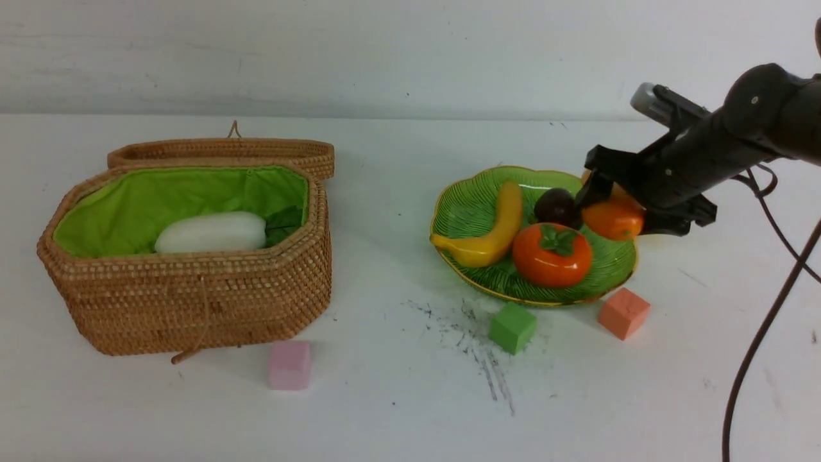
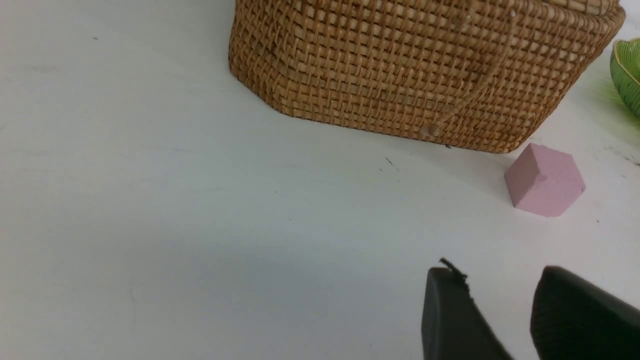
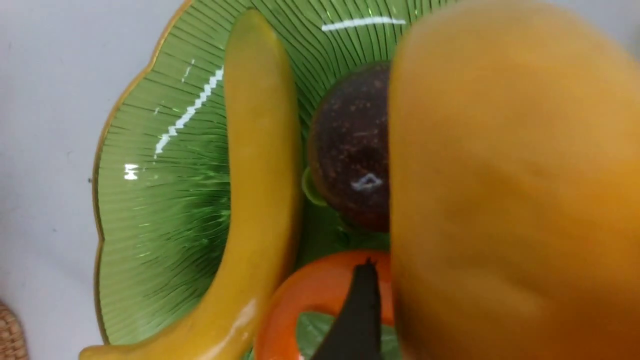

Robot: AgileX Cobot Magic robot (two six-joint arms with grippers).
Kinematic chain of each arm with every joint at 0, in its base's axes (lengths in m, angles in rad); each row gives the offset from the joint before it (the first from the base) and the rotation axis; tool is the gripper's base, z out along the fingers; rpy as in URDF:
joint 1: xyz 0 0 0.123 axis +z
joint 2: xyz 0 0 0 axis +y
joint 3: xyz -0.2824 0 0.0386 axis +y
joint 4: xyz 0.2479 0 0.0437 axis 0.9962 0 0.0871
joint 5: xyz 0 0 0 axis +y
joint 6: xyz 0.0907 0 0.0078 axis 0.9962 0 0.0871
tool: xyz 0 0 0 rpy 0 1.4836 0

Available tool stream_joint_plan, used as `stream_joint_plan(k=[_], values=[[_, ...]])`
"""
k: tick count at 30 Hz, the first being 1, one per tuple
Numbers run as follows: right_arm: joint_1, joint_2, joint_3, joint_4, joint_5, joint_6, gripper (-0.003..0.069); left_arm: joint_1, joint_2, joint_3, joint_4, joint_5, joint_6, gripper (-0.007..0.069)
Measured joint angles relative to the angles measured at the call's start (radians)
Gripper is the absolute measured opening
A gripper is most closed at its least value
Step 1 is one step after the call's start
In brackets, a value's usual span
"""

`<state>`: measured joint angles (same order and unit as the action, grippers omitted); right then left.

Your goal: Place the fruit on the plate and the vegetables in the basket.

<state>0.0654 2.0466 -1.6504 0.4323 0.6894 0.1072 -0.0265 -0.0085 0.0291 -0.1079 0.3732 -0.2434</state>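
While the banana, the dark round fruit and the persimmon lie on the green plate, the mango sits between the open fingers of the right gripper at the plate's far right edge (it fills most of the right wrist view). One black finger shows beside it. The white radish lies in the basket. Near a pink cube, the left gripper hangs with a narrow gap, holding nothing.
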Motion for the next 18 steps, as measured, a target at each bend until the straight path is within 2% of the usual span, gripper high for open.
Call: stream_joint_plan(k=[4, 12, 18], values=[[0.000, -0.031, 0.000, -0.013, 0.014, 0.000, 0.0676, 0.000, 0.000, 0.000, 0.000, 0.000, 0.000, 0.0238], [0.000, -0.195, 0.000, -0.019, 0.130, -0.039, 0.0547, 0.000, 0.000, 0.000, 0.000, 0.000, 0.000, 0.0238], [0.058, -0.438, 0.000, -0.016, 0.318, -0.203, 0.0279, 0.000, 0.000, 0.000, 0.000, 0.000, 0.000, 0.0238]])
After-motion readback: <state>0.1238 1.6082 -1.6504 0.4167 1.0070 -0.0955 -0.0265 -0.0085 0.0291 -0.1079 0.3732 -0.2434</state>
